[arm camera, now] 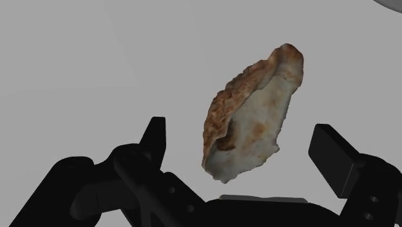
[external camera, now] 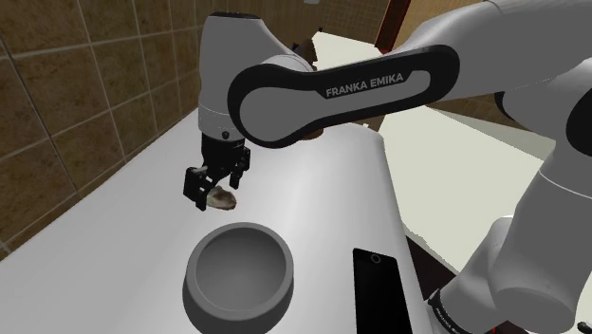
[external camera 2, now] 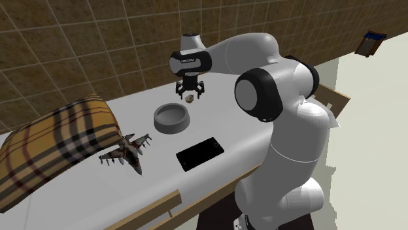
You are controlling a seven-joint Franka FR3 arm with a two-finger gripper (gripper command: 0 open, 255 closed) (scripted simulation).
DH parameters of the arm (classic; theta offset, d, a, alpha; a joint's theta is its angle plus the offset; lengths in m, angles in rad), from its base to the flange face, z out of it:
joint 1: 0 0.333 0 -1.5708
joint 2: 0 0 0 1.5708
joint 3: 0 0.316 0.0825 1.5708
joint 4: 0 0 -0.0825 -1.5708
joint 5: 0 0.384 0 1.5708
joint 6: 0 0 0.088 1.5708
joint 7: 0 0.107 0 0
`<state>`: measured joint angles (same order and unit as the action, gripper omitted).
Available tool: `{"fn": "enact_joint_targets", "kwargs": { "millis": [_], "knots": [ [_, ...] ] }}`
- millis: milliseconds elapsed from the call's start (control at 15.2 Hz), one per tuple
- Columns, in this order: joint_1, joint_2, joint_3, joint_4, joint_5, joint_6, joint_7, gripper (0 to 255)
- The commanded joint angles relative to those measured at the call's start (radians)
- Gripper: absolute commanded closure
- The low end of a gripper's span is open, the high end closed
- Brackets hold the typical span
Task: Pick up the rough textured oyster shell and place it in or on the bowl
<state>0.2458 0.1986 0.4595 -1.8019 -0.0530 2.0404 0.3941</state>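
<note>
Over the white tabletop (external camera: 323, 190) my released hand (arm camera: 239, 129) is straddling the oyster shell (arm camera: 254, 116), untouched, its long axis slanting between fingers (arm camera: 156, 132).

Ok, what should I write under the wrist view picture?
Open black gripper straddles a rough oyster shell without touching it.

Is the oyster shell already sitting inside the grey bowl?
No: in the shoulder view the oyster shell lies on the white table outside the grey bowl, just under the open gripper.
</note>
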Motion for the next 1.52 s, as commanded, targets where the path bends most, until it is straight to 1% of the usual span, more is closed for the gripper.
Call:
{"fn": "enact_joint_targets", "kwargs": {
  "millis": [0, 66, 132, 726, 1452],
  "knots": [
    [0.000, 0.000, 0.000, 0.000, 0.000, 0.000, 0.000, 0],
    [0.000, 0.000, 0.000, 0.000, 0.000, 0.000, 0.000, 0],
    [0.000, 0.000, 0.000, 0.000, 0.000, 0.000, 0.000, 255],
    [0.000, 0.000, 0.000, 0.000, 0.000, 0.000, 0.000, 255],
    [-0.001, -0.026, 0.004, 0.117, 0.014, -0.140, -0.006, 255]
  ]
}}
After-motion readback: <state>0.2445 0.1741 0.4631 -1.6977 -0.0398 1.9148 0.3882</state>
